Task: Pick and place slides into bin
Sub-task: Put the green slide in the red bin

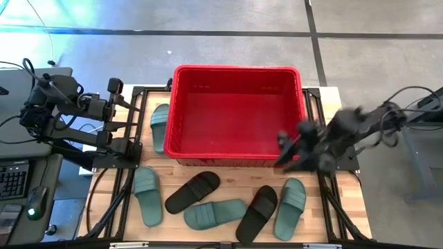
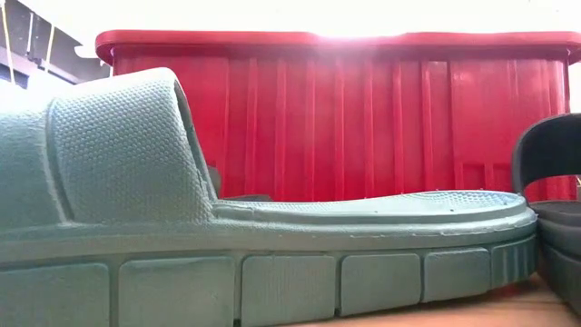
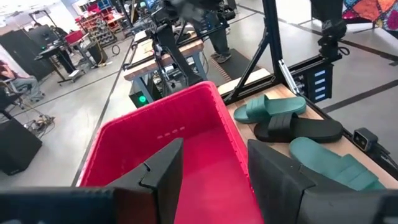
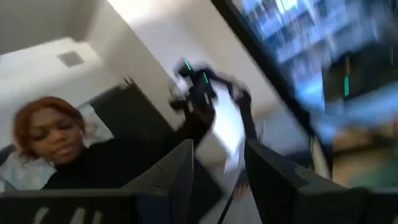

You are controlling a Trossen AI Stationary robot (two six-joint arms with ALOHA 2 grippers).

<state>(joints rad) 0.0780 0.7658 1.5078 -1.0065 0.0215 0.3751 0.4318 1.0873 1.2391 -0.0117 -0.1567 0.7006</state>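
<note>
The red bin (image 1: 235,83) stands at the middle far side of the wooden table and holds no slides; it also shows in the low view (image 2: 363,118) and the left wrist view (image 3: 168,143). One green slide (image 1: 160,128) lies flat by the bin's left wall. Along the near edge lie three green slides (image 1: 147,196) (image 1: 216,214) (image 1: 290,207) and two black slides (image 1: 192,192) (image 1: 257,213), all sole down. My left gripper (image 1: 116,114) (image 3: 211,168) is open and empty, left of the bin. My right gripper (image 1: 285,149) (image 4: 217,168) is open and empty above the bin's near right corner, tipped upward.
In the low view a green slide (image 2: 227,245) fills the foreground and a black slide (image 2: 554,163) sits at the right. Black frame rails (image 1: 131,124) run along the table's sides. A person (image 4: 56,149) shows in the room in the right wrist view.
</note>
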